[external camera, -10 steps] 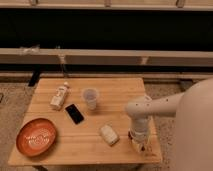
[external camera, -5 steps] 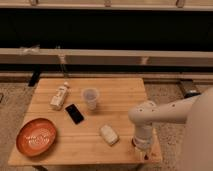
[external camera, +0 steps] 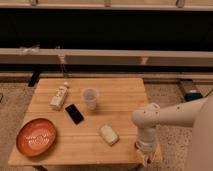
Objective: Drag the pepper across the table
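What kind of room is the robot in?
Probably a lab or office space: a speckled hard floor, a long dark wall ledge, and a wooden table of test items. The gripper hangs at the table's near right corner.

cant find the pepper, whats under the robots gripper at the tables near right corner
The white arm's gripper hangs over the near right corner of the light wooden plank table. The table corner and floor show around it. No pepper is visible; whatever lies directly beneath is covered by the arm.
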`<act>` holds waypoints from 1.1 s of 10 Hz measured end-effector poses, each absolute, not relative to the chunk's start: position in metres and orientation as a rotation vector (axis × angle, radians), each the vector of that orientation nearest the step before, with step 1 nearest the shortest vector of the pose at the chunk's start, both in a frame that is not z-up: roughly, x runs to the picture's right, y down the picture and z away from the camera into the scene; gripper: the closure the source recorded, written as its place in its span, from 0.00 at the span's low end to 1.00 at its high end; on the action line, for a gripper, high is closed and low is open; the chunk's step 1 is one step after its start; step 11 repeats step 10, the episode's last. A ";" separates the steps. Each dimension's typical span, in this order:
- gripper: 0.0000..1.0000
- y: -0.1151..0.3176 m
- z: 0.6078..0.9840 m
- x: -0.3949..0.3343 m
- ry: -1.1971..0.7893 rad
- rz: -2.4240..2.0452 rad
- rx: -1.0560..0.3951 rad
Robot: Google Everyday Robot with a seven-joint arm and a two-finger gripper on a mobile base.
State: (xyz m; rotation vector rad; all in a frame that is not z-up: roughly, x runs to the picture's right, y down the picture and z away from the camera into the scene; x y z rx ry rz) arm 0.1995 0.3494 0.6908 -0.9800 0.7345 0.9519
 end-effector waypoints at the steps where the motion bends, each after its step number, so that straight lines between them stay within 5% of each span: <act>1: 0.20 0.348 0.691 0.200 0.734 0.955 -0.978; 11: 0.20 0.295 0.717 0.188 0.661 0.949 -0.904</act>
